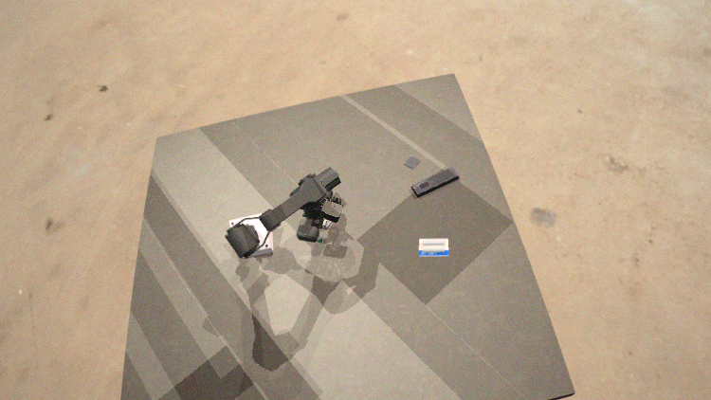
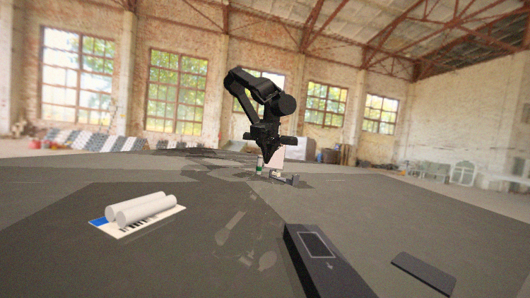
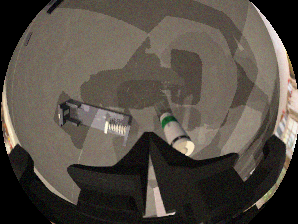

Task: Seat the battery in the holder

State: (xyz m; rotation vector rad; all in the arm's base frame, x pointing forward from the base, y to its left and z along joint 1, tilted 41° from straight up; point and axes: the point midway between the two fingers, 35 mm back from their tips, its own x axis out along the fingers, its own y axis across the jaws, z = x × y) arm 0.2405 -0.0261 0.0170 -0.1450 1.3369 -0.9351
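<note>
The battery (image 2: 259,164) (image 3: 174,131) is a small white cylinder with a green band. It stands on end on the table, just left of the holder. The holder (image 2: 283,179) (image 3: 93,117) is a low dark cradle with a metal spring at one end, and it is empty. My gripper (image 2: 269,157) (image 3: 150,141) points down with its fingers closed together and nothing between them. Its tips hang a little above the table, between the battery and the holder, close beside the battery's top. In the top view the arm hides most of this spot.
Two white cylinders on a barcode card (image 1: 433,246) (image 2: 140,210) lie towards the table's right. A black bar-shaped box (image 1: 434,181) (image 2: 319,259) and a small dark flat plate (image 1: 411,161) (image 2: 422,272) lie beyond. The arm's white base plate (image 1: 263,245) is left of the holder.
</note>
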